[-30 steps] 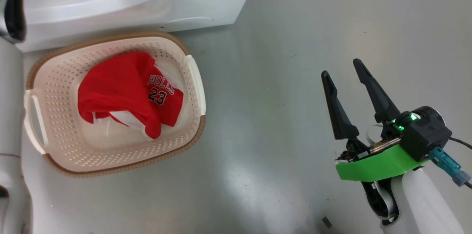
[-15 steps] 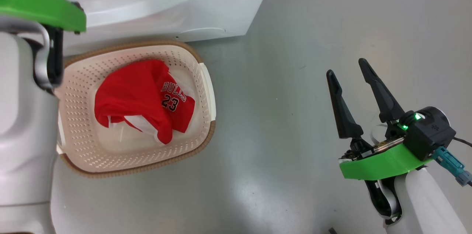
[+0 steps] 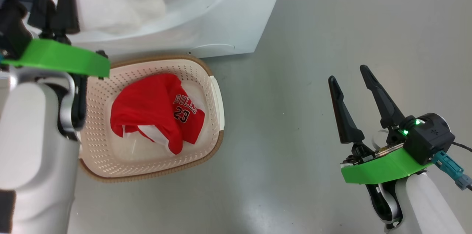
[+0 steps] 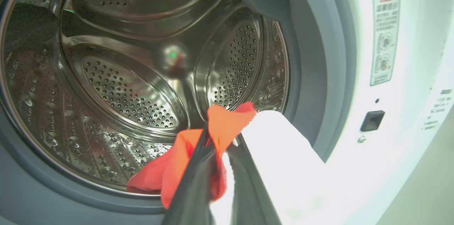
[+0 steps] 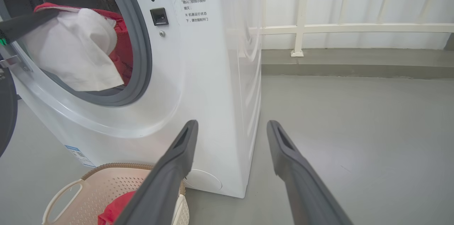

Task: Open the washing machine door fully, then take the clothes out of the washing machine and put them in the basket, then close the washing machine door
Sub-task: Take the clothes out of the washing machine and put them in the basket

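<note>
Where the boxy white washing machine meets the smooth grey floor, the perforated cream basket stands just beside its front. The basket's long axis runs roughly along that front, and it holds a crumpled red jersey, print facing up. The left tool is clamped on soft red-and-white cloth at the dimpled steel drum's mouth. The right tool hangs spread and empty.

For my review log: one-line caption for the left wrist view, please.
Left pincer shut on red and white clothes at the mouth of the washing machine, steel drum behind.
</note>
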Motion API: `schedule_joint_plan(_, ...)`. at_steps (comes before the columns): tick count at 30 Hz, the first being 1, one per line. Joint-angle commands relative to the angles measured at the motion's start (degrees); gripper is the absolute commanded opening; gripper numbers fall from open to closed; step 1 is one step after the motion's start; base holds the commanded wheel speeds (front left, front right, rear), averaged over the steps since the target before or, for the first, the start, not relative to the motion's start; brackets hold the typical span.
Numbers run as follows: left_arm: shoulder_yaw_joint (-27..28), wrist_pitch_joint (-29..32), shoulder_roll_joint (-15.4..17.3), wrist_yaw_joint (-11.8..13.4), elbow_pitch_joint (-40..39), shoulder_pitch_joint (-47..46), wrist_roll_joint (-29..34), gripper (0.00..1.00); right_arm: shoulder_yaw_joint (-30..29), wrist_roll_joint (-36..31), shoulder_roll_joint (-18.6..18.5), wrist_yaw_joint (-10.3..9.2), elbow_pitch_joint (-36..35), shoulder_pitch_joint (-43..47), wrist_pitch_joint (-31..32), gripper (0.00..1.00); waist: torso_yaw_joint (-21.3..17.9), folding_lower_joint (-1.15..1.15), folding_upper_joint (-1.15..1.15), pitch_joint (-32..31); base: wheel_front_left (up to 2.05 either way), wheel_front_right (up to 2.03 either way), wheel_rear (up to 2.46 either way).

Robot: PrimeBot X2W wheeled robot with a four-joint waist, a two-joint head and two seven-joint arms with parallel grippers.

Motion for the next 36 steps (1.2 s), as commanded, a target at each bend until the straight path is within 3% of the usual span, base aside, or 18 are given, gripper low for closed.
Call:
schedule_joint_plan(1,1.2,0.3,1.7,0.8,-3.0,2.0,-0.6,0.00,0.9,-0.1,0.1,0.36,-1.1,1.6,-0.4,1.00,0.5,0.00,0.00,-1.1,0.00,0.00,0.00)
schedule_joint_plan(36,-2.7,6.7,-1.9,7.1,-33.4,27.5,-2.2,0.00,-2.1,-0.1,0.1,0.36,-2.2,7.2,-0.4,1.00,5.2,0.00,0.00,-10.2,0.00,0.00,0.00)
